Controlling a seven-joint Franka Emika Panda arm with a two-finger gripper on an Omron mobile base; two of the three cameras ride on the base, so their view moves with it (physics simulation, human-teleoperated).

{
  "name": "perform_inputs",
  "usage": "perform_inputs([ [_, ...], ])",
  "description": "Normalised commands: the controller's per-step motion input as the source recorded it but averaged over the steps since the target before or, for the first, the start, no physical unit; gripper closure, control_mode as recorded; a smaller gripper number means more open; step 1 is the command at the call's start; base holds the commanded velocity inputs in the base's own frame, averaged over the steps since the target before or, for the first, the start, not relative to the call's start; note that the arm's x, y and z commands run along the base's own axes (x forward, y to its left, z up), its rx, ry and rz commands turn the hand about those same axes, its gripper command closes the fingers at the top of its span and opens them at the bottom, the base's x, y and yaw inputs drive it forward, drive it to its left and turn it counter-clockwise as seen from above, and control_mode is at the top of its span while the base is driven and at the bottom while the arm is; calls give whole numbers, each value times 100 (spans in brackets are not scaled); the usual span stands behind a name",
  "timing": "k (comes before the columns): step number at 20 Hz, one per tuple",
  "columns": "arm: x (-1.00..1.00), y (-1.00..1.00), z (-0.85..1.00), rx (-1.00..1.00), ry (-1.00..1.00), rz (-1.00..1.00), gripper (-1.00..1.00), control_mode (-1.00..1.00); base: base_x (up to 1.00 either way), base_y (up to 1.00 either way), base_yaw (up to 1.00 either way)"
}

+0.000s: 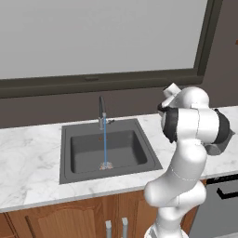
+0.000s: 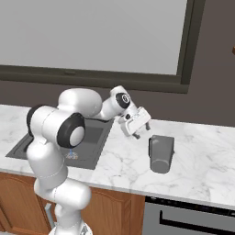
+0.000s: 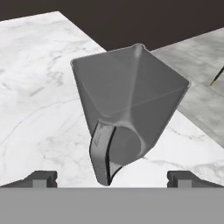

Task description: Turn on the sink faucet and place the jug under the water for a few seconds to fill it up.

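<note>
The sink faucet (image 1: pixel 101 114) stands behind the dark sink (image 1: pixel 66 155), and a thin blue stream of water (image 1: pixel 104 144) runs from it down to the drain. The grey jug (image 2: pixel 160 153) stands upright on the marble counter to the right of the sink, dark against the pale stone. My gripper (image 2: pixel 141 131) hovers just left of and above the jug, open and holding nothing. In the hand view the jug (image 3: pixel 131 105) sits close ahead with its loop handle (image 3: pixel 101 153) facing me, and my gripper (image 3: pixel 113 178) has its tips spread wide on either side.
The marble counter (image 2: pixel 206 160) extends to the right of the jug. A dark appliance front (image 2: pixel 183 215) sits below the counter at right, with wooden cabinet doors (image 1: pixel 60 221) under the sink. A large window (image 1: pixel 93 37) rises behind the faucet.
</note>
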Motion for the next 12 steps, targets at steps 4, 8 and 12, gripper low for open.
perform_inputs([
  [4, 0, -24, -23, 0, 0, 0, -100, -100, 0, 0, 0],
  [8, 0, -21, -18, 0, 0, 0, -100, -100, 0, 0, 0],
  [12, 3, -11, -18, 0, 0, 0, -100, -100, 0, 0, 0],
])
